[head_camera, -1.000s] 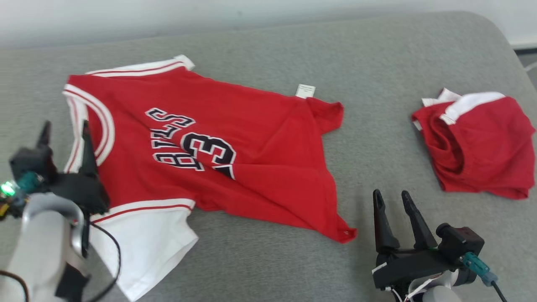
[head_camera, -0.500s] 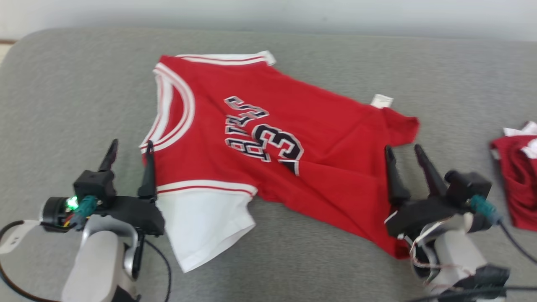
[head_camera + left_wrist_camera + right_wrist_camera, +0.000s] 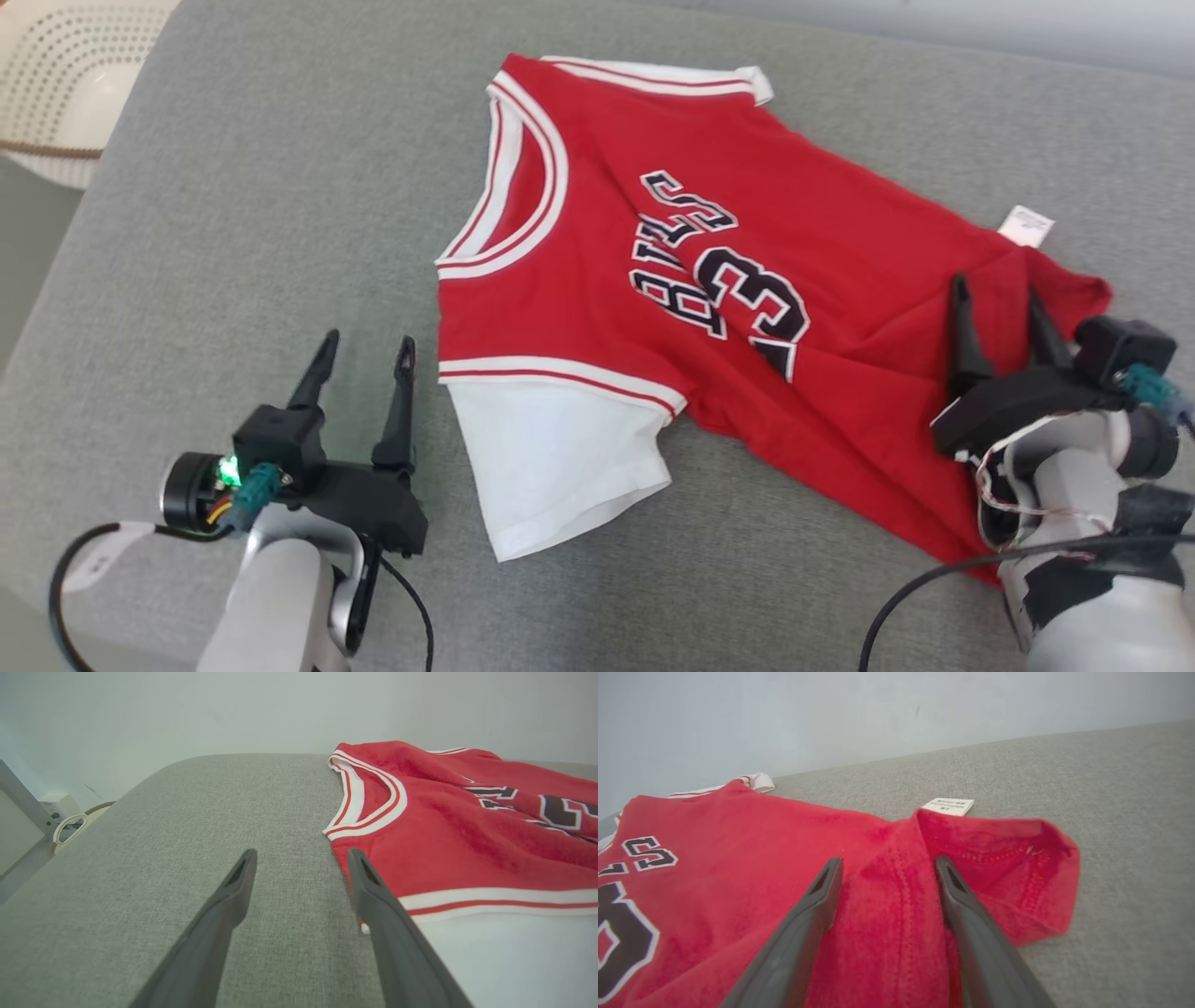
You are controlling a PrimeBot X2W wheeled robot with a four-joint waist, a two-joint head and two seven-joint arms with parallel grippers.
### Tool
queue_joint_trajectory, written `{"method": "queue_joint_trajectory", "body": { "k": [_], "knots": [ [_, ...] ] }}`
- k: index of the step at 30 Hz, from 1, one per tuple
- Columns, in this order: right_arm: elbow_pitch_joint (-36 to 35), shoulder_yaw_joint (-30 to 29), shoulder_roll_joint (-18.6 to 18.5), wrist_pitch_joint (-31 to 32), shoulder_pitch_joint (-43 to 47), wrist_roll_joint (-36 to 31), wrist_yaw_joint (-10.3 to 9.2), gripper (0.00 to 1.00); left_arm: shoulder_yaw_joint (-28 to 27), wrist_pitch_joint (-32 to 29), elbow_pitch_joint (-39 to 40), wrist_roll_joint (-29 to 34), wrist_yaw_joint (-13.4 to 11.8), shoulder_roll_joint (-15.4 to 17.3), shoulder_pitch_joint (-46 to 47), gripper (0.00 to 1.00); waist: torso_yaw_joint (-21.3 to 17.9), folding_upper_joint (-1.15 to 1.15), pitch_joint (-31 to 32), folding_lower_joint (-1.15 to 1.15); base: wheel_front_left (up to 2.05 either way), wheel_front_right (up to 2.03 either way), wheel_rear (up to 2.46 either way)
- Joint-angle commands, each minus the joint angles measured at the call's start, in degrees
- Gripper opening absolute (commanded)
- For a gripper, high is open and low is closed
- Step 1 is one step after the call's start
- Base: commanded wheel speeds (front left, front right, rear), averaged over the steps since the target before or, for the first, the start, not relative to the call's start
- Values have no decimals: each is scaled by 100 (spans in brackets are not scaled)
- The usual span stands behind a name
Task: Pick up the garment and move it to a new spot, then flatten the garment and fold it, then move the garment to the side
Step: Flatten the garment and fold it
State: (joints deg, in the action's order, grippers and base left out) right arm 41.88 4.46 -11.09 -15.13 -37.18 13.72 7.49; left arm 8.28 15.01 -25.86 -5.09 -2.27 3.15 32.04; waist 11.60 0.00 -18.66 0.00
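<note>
Garment (image 3: 709,280): red jersey spread on grey cushion (image 3: 233,233), long axis slanting across the head view, neckline toward the robot's left, hem toward its right. White perforated basket (image 3: 56,93) beyond the cushion's corner, contents hidden. Right tool (image 3: 995,289), jaws wide and empty, above the hem. Left tool (image 3: 367,342), wide and empty, just beside the white sleeve (image 3: 560,448).

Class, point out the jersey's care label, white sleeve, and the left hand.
care label (image 3: 1025,226), head view, its middle.
white sleeve (image 3: 560,453), head view, its middle.
left hand (image 3: 367,342), head view, between the fingertips.
</note>
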Motion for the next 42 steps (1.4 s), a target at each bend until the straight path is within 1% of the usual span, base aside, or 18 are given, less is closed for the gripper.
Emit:
{"method": "queue_joint_trajectory", "body": {
  "k": [1, 2, 3, 4, 7, 13, 16, 20, 24, 25, 26, 27, 32, 35, 42],
  "knots": [
    [206, -92, 9, 3, -88, -19, 1, 68, 55, 21, 34, -36, -20, -10, -104, 100, 186, 0, -182, 0, 0, 0, 0],
    [206, -92, 9, 3, -88, -19, 1, 68, 55, 21, 34, -36, -20, -10, -104, 100, 186, 0, -182, 0, 0, 0, 0],
    [272, -125, 10, 4, -140, -29, 0, 39, 70, 21, 51, -48, -29, -14, -123, 100, 195, 0, -194, 0, 0, 0, 0],
    [317, -160, 5, 4, -180, -31, 1, 0, 83, 21, 59, -63, -33, -18, -144, 100, 203, 0, -204, 0, 0, 0, 0],
    [205, -263, -113, 3, -362, -128, 0, 0, 114, 21, 119, -97, -40, -19, -178, 100, 223, 0, -223, 0, 0, 0, 0],
    [5, -549, -497, 1, -736, -430, 0, 0, 287, 21, 144, -276, -83, -22, -195, 100, 277, 0, -193, 0, 0, 0, 0],
    [-159, -688, -687, 1, -869, -553, 0, 0, 377, 21, 172, -396, -130, -20, -247, 100, 311, 0, -183, 0, 0, 0, 0],
    [-318, -865, -852, 1, -1011, -733, 0, 0, 444, 21, 185, -494, -188, -22, -294, 100, 320, 0, -179, 0, 0, 0, 0],
    [-75, -1077, -1089, 1, -1084, -1025, 0, 0, 536, 21, 123, -542, -156, -22, -317, 100, 307, 0, -174, 0, 0, 0, 0],
    [17, -1135, -1112, 1, -1087, -1082, 0, 4, 558, 21, 104, -548, -156, -22, -310, 100, 298, 0, -155, 0, 0, 0, 0],
    [78, -1217, -1088, 1, -1065, -1122, 0, 35, 572, 21, 91, -552, -159, -22, -307, 100, 285, 0, -126, 0, 0, 0, 0],
    [141, -1283, -1078, 1, -1019, -1200, 0, 100, 587, 21, 79, -552, -153, -20, -317, 100, 269, 0, -92, 0, 0, 0, 0],
    [231, -1544, -970, 1, -676, -1369, 0, 100, 585, 21, -10, -503, -157, -22, -434, 100, 111, 0, 120, 0, 0, 0, 0],
    [-35, -1600, -777, 1, -337, -1304, 0, 100, 518, 21, -28, -496, -184, -19, -531, 100, -35, 0, 308, 0, 0, 0, 0],
    [-1034, -1195, -352, 1, 880, -910, 0, 100, 210, 21, 32, -456, -205, -19, -955, 100, -459, 0, 727, 0, 0, 0, 0]
  ]
}}
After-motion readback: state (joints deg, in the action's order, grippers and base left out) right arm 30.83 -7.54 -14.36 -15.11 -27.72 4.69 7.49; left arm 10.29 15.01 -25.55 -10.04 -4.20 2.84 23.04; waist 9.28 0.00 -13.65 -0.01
